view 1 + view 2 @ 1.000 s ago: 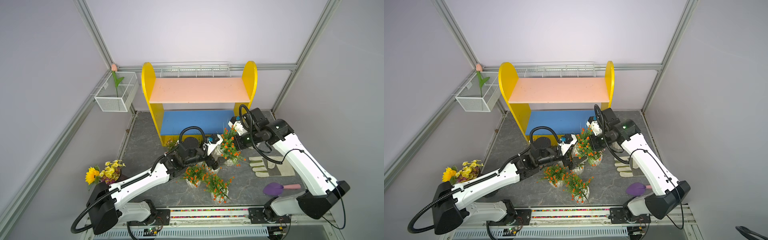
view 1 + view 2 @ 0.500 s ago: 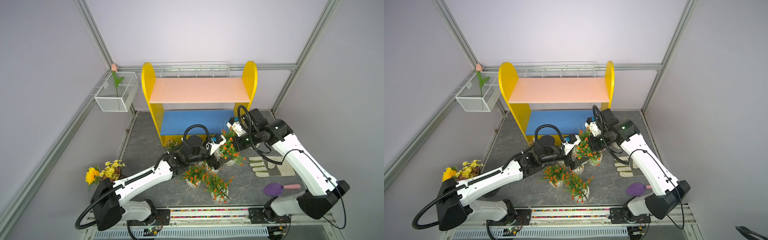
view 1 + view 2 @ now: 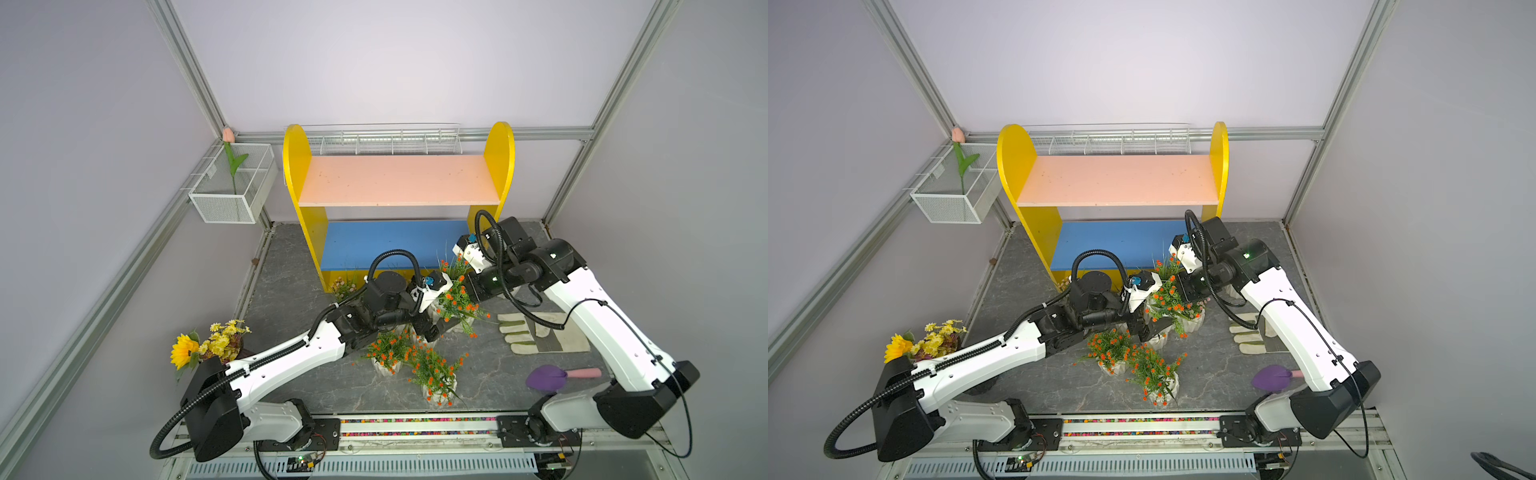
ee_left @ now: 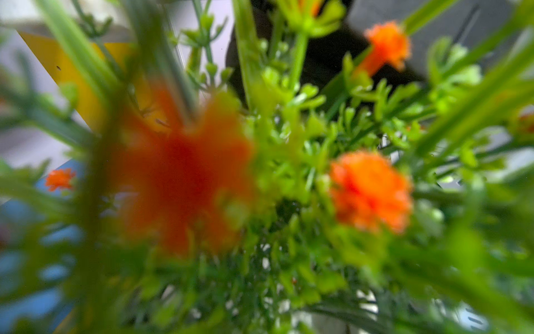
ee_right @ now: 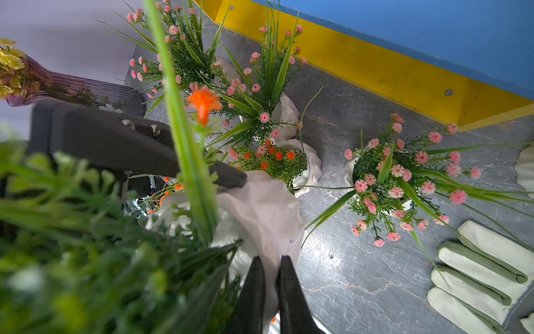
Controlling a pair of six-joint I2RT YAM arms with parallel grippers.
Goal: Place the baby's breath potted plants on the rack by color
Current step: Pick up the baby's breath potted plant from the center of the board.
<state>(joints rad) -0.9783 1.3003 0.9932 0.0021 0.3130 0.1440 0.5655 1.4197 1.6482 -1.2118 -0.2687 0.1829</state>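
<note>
**Held item:** orange plant in a white ribbed pot, in front of the rack, near its right side panel. Whether the pot rests on the desk cannot be told.

**Right pincer**: fingers together, clamped on the rim of that pot.

**Left pincer**: fingers wide apart, set low beside the same pot. One finger has its tip at the pot's wall. The left wrist view is filled with blurred sprigs and orange blossoms.

**Further stock, all on the desk:**
- second orange plant and third orange plant, close together towards the front
- fourth orange plant, touching the pink cluster before the rack's yellow base
- lone pink plant, near the glove

**Sundries:**
- purple trowel, in front of the glove
- sunflower bouquet, at the desk's left edge
- wire basket on the left wall, holding a tulip
</note>
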